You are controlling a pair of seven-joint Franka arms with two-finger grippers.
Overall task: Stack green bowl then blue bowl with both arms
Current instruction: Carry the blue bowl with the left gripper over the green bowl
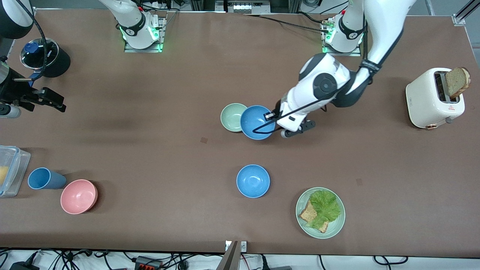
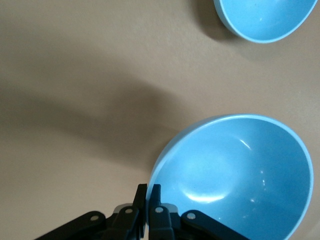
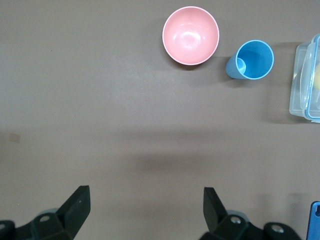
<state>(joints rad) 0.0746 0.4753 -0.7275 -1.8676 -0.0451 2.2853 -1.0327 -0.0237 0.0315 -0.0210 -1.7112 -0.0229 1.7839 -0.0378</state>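
The pale green bowl (image 1: 231, 116) stands upright near the table's middle. My left gripper (image 1: 270, 117) is shut on the rim of a blue bowl (image 1: 257, 122) and holds it tilted, partly over the green bowl's edge on the left arm's side. In the left wrist view the fingers (image 2: 155, 195) pinch that bowl's (image 2: 235, 175) rim. The second blue bowl (image 1: 253, 180) sits on the table nearer the front camera; it also shows in the left wrist view (image 2: 265, 17). My right gripper (image 1: 47, 100) waits open and empty at the right arm's end (image 3: 145, 200).
A pink bowl (image 1: 78, 196), a blue cup (image 1: 44, 178) and a clear container (image 1: 11, 170) lie at the right arm's end. A black lidded pot (image 1: 47, 58) stands there too. A green plate (image 1: 339, 222) with lettuce and bread and a toaster (image 1: 431, 99) are at the left arm's end.
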